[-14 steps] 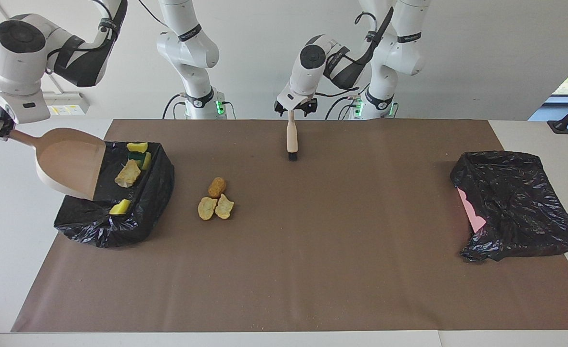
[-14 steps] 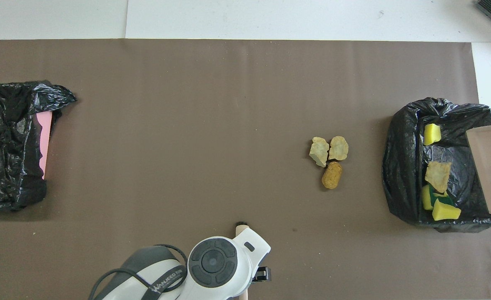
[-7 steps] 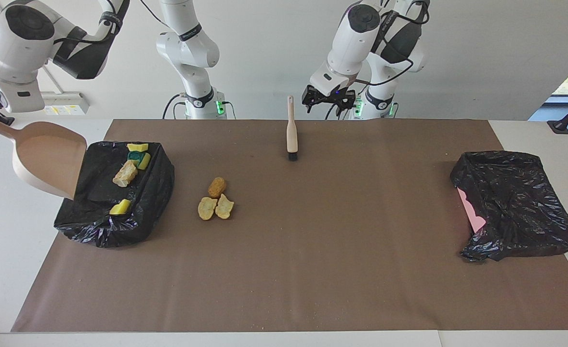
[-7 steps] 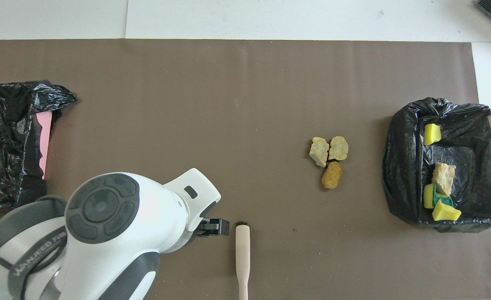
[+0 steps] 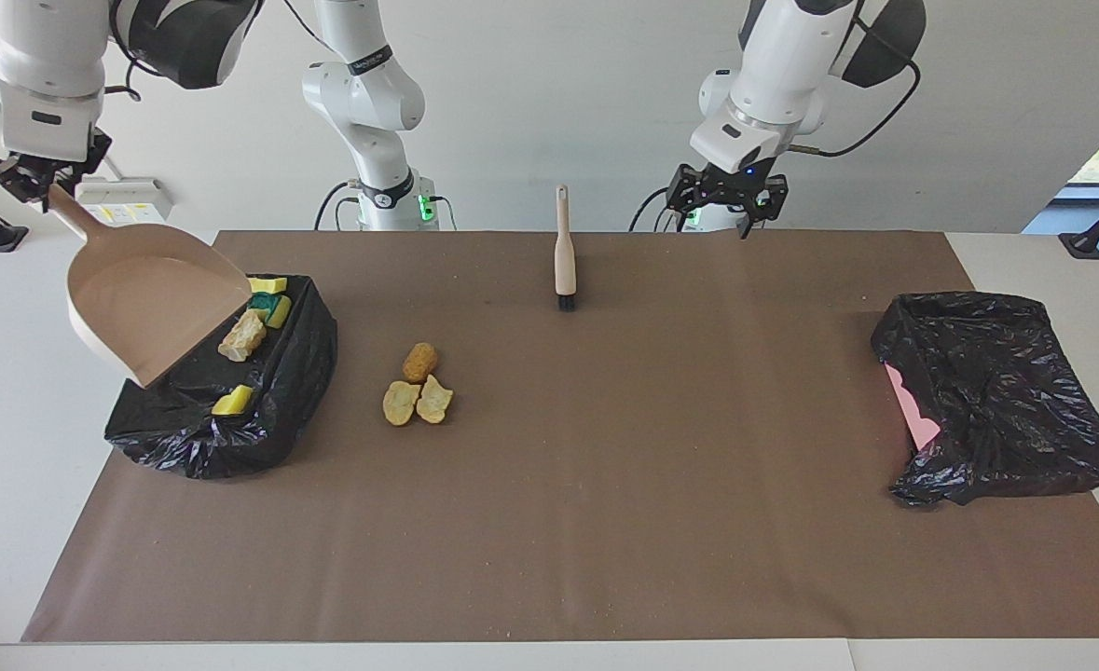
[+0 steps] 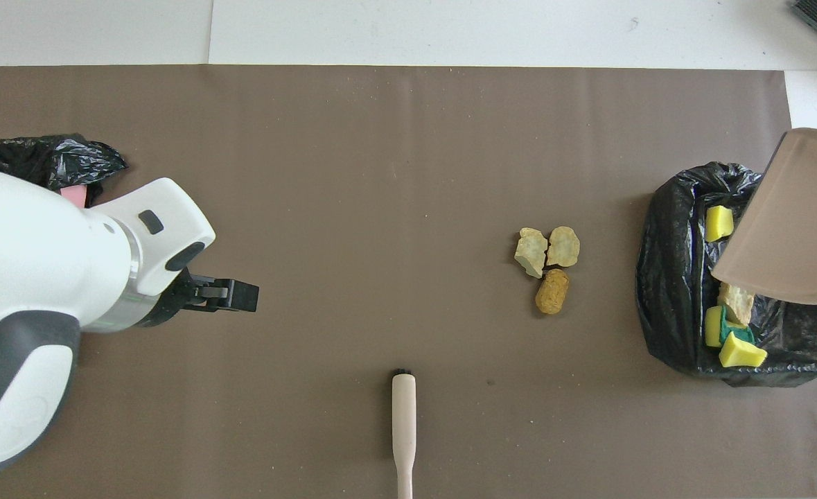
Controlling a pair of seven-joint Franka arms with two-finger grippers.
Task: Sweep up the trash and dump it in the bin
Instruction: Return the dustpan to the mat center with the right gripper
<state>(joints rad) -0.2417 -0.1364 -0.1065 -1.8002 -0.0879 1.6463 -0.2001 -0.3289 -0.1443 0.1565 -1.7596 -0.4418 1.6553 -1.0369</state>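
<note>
A: Two changes since the earlier frame?
B: Left gripper (image 5: 728, 207), which a second ago stood at the brush (image 5: 564, 250) handle, has lifted clear toward the left arm's end; brush now lies alone on the mat, bristles pointing away from the robots. Right gripper (image 5: 34, 177) has risen, and the dustpan (image 5: 151, 305) has swung round.

A: Arm pose?
B: Left gripper: fingers spread wide, pointing down, holding nothing, up over the mat's left-arm half. Right gripper: fingers pinched on the dustpan handle; pan hangs below the fingers, tilted mouth-down over the lined bin (image 5: 288, 373).

A: Trash?
B: Item one: three golden-brown lumps (image 5: 417, 384) loose on the mat, beside the bin, well apart from both sets of fingers. Item two: sponge scraps (image 5: 233, 401) and one crusty lump (image 5: 244, 337) inside the bin, under the pan's lip.

A: Surface, room?
B: Brown mat (image 5: 605, 522) on a white table; second black-bagged bin (image 5: 1001, 396) at the left arm's end, pink showing; white wall.
</note>
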